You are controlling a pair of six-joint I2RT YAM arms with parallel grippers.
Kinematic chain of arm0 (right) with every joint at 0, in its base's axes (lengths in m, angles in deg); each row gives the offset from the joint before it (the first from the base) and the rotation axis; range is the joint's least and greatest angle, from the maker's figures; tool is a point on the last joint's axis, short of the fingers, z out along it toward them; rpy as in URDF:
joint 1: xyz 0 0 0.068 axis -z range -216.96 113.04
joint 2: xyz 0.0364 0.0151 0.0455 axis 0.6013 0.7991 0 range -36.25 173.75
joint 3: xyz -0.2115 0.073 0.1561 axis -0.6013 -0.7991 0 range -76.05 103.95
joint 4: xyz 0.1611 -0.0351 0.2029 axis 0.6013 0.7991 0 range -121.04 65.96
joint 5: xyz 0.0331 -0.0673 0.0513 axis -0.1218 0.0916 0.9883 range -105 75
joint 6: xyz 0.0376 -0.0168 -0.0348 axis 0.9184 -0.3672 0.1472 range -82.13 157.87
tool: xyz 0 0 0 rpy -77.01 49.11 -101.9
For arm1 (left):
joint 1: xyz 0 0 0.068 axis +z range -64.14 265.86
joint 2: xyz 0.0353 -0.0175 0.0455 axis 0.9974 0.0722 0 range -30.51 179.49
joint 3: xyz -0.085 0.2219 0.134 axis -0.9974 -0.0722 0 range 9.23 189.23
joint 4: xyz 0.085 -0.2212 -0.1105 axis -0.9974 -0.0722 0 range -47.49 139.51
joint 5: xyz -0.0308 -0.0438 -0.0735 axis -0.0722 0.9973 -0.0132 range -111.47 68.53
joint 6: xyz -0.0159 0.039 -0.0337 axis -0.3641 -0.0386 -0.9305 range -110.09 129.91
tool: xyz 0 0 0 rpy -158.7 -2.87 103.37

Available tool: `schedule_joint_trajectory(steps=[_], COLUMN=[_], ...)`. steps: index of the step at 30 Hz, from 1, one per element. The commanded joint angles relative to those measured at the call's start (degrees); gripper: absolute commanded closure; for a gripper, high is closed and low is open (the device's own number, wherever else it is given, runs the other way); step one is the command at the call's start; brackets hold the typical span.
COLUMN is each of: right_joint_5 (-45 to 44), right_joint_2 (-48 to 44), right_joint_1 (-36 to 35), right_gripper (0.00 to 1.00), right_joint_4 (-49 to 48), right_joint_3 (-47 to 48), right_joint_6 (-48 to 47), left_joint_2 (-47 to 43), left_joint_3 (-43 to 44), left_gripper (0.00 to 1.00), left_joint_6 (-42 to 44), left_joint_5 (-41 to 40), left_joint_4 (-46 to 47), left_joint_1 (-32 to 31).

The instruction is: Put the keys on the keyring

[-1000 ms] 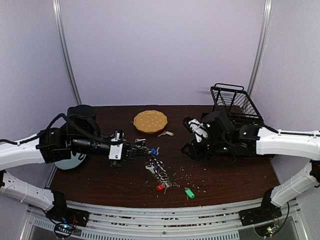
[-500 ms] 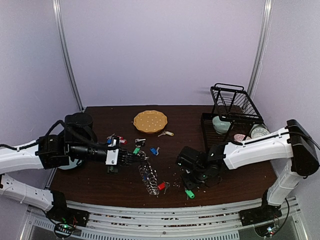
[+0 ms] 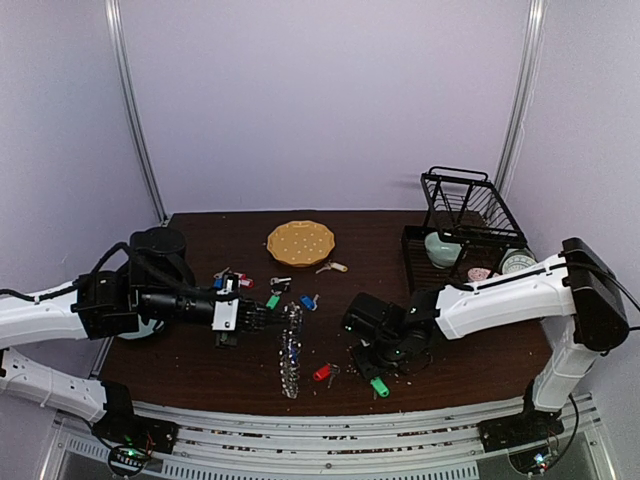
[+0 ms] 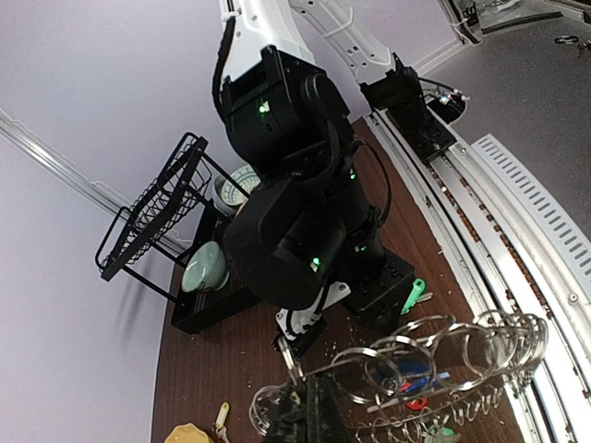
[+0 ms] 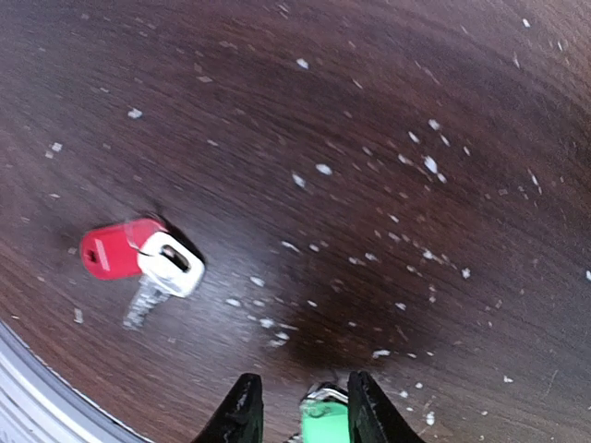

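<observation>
My left gripper [image 3: 268,320] [image 4: 314,404] is shut on the wire of the keyring [image 3: 291,352] [image 4: 434,355], a silver ring fringed with small wire rings, held edge-on over the table's front middle. My right gripper [image 3: 368,368] [image 5: 303,413] points down at the table, jaws apart. A green-tagged key [image 5: 325,423] [image 3: 380,387] lies between its fingers, with a gap on the left side. A red-tagged key [image 5: 118,251] [image 3: 320,373] lies flat just left of it. More keys [image 3: 230,279], a blue one [image 3: 308,300] and a yellow-tagged one [image 3: 335,266], lie further back.
A yellow-orange round plate [image 3: 300,242] sits at the back middle. A black wire dish rack [image 3: 462,215] with a pale green bowl [image 4: 205,268] stands at the back right. White crumbs dot the dark wood around the green key. The table's front edge [image 3: 330,410] is close.
The right arm swung down from beside the rack to the table at the green key. The keyring turned from slanting flat to edge-on, and the left gripper drew slightly left.
</observation>
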Motion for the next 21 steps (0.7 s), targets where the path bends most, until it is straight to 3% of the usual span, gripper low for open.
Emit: schedule_joint_trajectory(steps=[1, 8, 13, 18, 21], right_joint_5=[-0.5, 2.3, 1.1, -0.8, -1.8], right_joint_2=[1.6, 1.7, 3.3, 2.4, 2.7], right_joint_1=[-0.7, -0.8, -0.8, -0.8, -0.9], right_gripper=[0.67, 0.72, 0.73, 0.84, 0.83], right_joint_4=[1.1, -1.4, 0.9, 1.8, 3.4], right_joint_3=[1.9, -1.4, -1.2, -1.7, -1.0], right_joint_6=[0.0, 1.1, 1.1, 1.3, 1.1], left_joint_2=[-0.6, -0.2, 0.2, 0.6, 0.8], left_joint_3=[0.1, -0.1, 0.0, 0.1, 0.1], left_gripper=[1.0, 1.0, 1.0, 1.0, 1.0], left_joint_6=[-0.2, 0.1, 0.2, 0.4, 0.4], left_joint_5=[-0.5, -0.6, -0.6, -0.2, 0.0], left_joint_4=[4.7, 4.9, 5.1, 5.3, 5.5], left_joint_1=[-0.1, -0.1, -0.1, -0.1, -0.1])
